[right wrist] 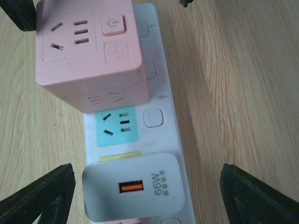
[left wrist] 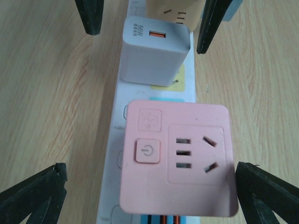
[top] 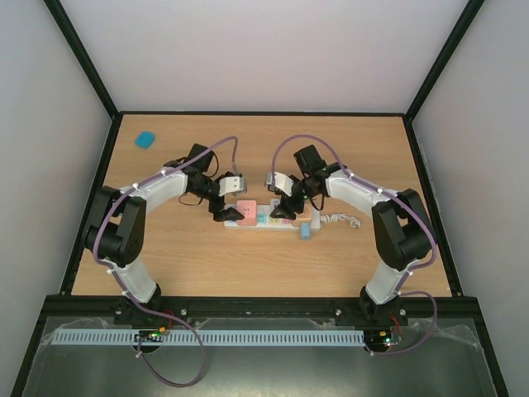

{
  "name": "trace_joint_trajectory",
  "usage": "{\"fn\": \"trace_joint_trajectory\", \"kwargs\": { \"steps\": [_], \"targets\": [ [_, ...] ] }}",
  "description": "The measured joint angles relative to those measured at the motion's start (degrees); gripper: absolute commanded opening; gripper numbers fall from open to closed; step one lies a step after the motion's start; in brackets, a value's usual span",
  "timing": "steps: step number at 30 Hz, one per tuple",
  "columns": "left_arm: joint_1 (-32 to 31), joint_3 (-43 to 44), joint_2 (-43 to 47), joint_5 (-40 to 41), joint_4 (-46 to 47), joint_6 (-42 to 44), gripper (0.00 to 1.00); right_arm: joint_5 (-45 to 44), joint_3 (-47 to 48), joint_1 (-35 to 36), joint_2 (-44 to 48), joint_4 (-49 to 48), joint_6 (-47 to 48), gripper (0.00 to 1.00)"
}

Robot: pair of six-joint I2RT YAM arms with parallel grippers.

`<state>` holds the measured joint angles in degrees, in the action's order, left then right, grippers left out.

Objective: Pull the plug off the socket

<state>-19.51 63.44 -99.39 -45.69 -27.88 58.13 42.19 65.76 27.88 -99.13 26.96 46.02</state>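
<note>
From the top view I see the socket lying on the wooden surface under both pincers. The left pincer hangs at the pink cube adapter, and the right pincer is just beside it, with the cord trailing off beyond.

Through the left wrist, the left pincer is released. Its fingers stand wide on either side of the pink cube adapter one right up against it, the other well clear. The white charger sits plugged into the socket just ahead.

Through the right wrist, the right pincer is released too, its fingers straddling the white charger clear of its sides. The socket runs on ahead, with a bare teal outlet between the charger and the pink cube adapter.
</note>
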Motion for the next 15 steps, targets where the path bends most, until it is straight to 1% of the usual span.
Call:
{"fn": "trace_joint_trajectory", "kwargs": {
  "steps": [3,9,15],
  "targets": [
    [-0.94,-0.13,0.00,0.52,1.18,-0.24,0.99,-1.25,0.00,0.72,-0.26,-0.09,0.02,0.78],
    [-2.10,-0.61,-0.02,1.25,2.29,-0.20,0.93,-3.85,-0.02,2.69,-0.74,-0.59,0.09,0.61],
    [-3.17,-1.57,-0.02,2.27,2.40,0.94,0.86,-4.87,-0.02,3.45,-0.74,-1.09,-0.22,0.52]
  ]
}}
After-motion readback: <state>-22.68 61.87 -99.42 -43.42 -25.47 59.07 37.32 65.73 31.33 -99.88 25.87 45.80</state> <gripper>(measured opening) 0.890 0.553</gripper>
